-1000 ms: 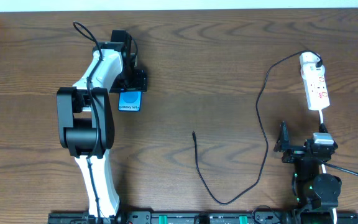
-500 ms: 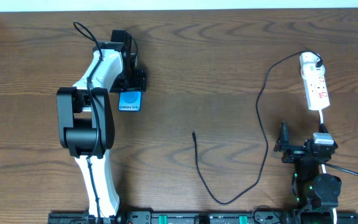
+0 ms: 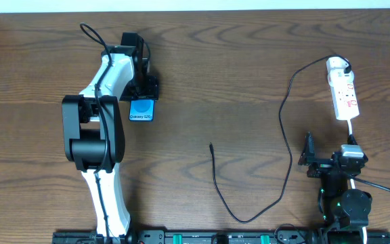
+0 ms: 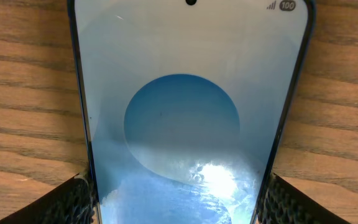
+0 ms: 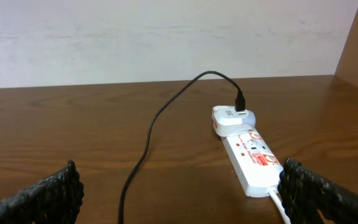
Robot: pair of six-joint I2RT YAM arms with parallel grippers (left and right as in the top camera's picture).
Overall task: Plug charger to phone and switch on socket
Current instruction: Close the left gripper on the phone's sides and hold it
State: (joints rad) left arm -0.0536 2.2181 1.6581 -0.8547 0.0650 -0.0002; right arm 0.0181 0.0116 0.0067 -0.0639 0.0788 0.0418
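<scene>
The phone (image 3: 141, 110) lies on the table at the back left, its blue screen lit. It fills the left wrist view (image 4: 185, 112). My left gripper (image 3: 141, 98) (image 4: 178, 208) is shut on the phone, one finger against each long edge. The charger's black cable (image 3: 286, 122) runs from the white adapter (image 3: 337, 66) (image 5: 232, 118), plugged into the socket (image 3: 346, 97) (image 5: 253, 163), down to a free plug tip (image 3: 211, 144) at mid table. My right gripper (image 3: 330, 157) (image 5: 179, 199) is open and empty, just in front of the socket's near end.
The socket's white cord (image 3: 351, 129) runs toward the right arm's base. The cable loops along the front of the table (image 3: 249, 217). A pale wall (image 5: 166, 37) stands behind the table, with a brown side panel at the far right.
</scene>
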